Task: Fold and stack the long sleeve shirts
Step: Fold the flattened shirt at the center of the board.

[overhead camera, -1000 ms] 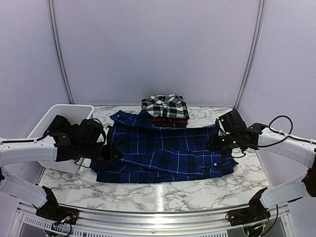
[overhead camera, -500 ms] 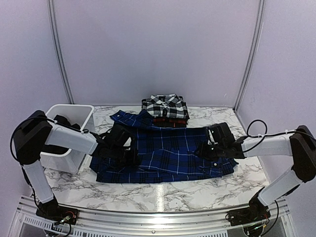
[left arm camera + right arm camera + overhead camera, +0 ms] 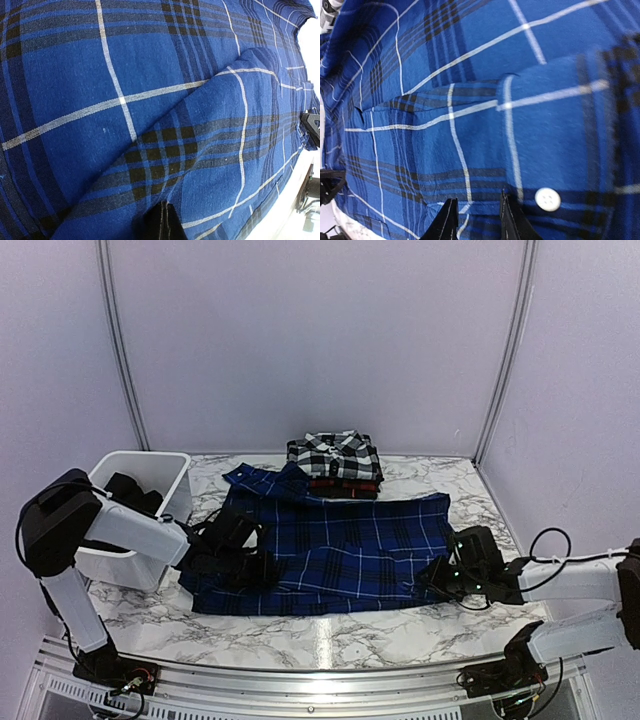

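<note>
Nearside, blue shirt [image 3: 340,550] pinched by left gripper [image 3: 160,222], right gripper [image 3: 477,202], tub [image 3: 100,475] beside, stack [image 3: 335,455] behind

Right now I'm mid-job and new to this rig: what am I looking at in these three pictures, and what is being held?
Two robot arms are bolted at the near edge of a marble table, each ending in a two-finger pincer. The wide picture looks down from above and behind them. The two close-ups come from cameras on the wrists.

A blue shirt lies spread on the table. Behind it a folded black-and-white shirt sits on a red shirt, and a white tub stands at the left.

The left pincer is shut on the blue shirt's left side, pinching a fold. The right pincer is at the shirt's right edge, its fingers slightly apart with cloth between them. I cannot tell whether it is gripping.
</note>
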Tool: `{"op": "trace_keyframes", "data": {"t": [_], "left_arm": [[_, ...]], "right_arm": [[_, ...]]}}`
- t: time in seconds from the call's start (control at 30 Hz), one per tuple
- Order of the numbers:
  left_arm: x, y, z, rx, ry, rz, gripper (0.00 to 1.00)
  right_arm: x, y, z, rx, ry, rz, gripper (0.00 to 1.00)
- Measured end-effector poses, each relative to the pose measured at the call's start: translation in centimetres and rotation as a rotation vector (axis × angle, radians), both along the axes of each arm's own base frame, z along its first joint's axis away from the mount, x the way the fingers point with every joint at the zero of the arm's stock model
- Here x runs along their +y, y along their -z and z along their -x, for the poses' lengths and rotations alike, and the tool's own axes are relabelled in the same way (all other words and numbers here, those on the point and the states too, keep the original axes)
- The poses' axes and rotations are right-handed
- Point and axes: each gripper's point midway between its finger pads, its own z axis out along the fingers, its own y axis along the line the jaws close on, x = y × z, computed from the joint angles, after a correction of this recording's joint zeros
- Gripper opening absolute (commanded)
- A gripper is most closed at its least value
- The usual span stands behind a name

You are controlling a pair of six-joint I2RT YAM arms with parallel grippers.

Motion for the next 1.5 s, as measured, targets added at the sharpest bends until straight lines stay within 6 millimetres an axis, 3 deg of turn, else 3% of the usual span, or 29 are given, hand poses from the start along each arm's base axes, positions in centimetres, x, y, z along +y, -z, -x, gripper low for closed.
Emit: {"op": "trace_keyframes", "data": {"t": [0.23, 0.5, 0.63, 0.8, 0.9, 1.07, 1.2, 1.5], "left_arm": [[2.4, 0.0, 3.5, 0.031, -0.019, -0.012, 0.02], [5.8, 0.0, 6.9, 0.078, -0.052, -0.044, 0.03], [6.8, -0.2, 7.5, 0.089, -0.058, -0.078, 0.03], [7.0, -0.7, 7.4, 0.089, -0.045, -0.11, 0.03], [6.8, -1.1, 7.2, 0.083, -0.039, -0.113, 0.03], [6.8, -1.3, 7.1, 0.077, -0.031, -0.126, 0.03], [6.7, -1.6, 7.0, 0.074, -0.026, -0.128, 0.03], [6.6, -1.8, 7.0, 0.071, -0.017, -0.127, 0.04]], "right_arm": [[-1.4, -0.9, 3.3, 0.013, 0.049, -0.087, 0.3], [-0.6, -1.6, 7.6, 0.083, -0.003, -0.171, 0.31], [-0.4, -4.9, 6.4, 0.045, -0.019, -0.11, 0.29], [2.1, -7.9, 2.7, 0.009, -0.095, -0.016, 0.13], [3.2, -6.8, 1.2, 0.01, -0.123, 0.038, 0.0], [3.0, -2.5, 0.9, 0.095, -0.116, 0.121, 0.0], [1.3, 1.0, 2.5, 0.179, -0.068, 0.162, 0.0], [-0.4, 1.2, 5.3, 0.177, 0.062, 0.007, 0.0]]}}
